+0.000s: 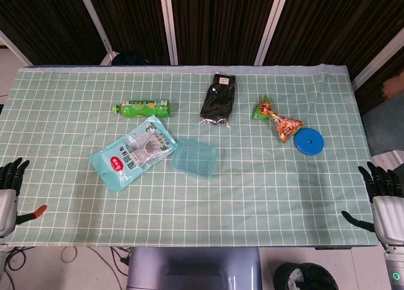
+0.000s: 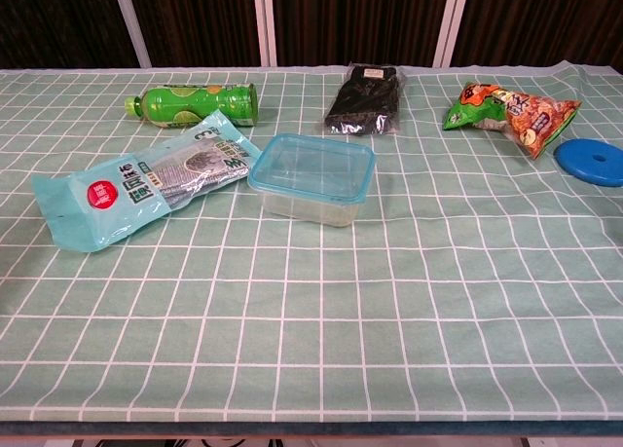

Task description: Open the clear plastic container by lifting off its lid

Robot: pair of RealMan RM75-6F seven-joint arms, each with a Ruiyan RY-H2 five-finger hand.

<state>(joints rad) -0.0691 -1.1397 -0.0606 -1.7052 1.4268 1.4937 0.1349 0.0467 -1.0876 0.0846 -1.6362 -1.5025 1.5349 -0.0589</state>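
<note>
The clear plastic container [image 1: 195, 158] [image 2: 312, 178] stands near the middle of the green checked table, its blue-tinted lid [image 2: 313, 165] seated on top. My left hand [image 1: 9, 192] hangs at the table's near left edge, fingers spread, holding nothing. At the near right edge is my right hand [image 1: 383, 198], also with fingers apart and nothing in it. Both hands are far from the container. Neither hand shows in the chest view.
A light blue pouch [image 1: 130, 152] [image 2: 146, 188] lies just left of the container. Behind are a green bottle [image 1: 141, 107] [image 2: 193, 103] on its side, a black packet [image 1: 218, 98] [image 2: 365, 98], an orange-green chip bag [image 1: 278, 119] [image 2: 511, 112] and a blue disc [image 1: 308, 141] [image 2: 590, 161].
</note>
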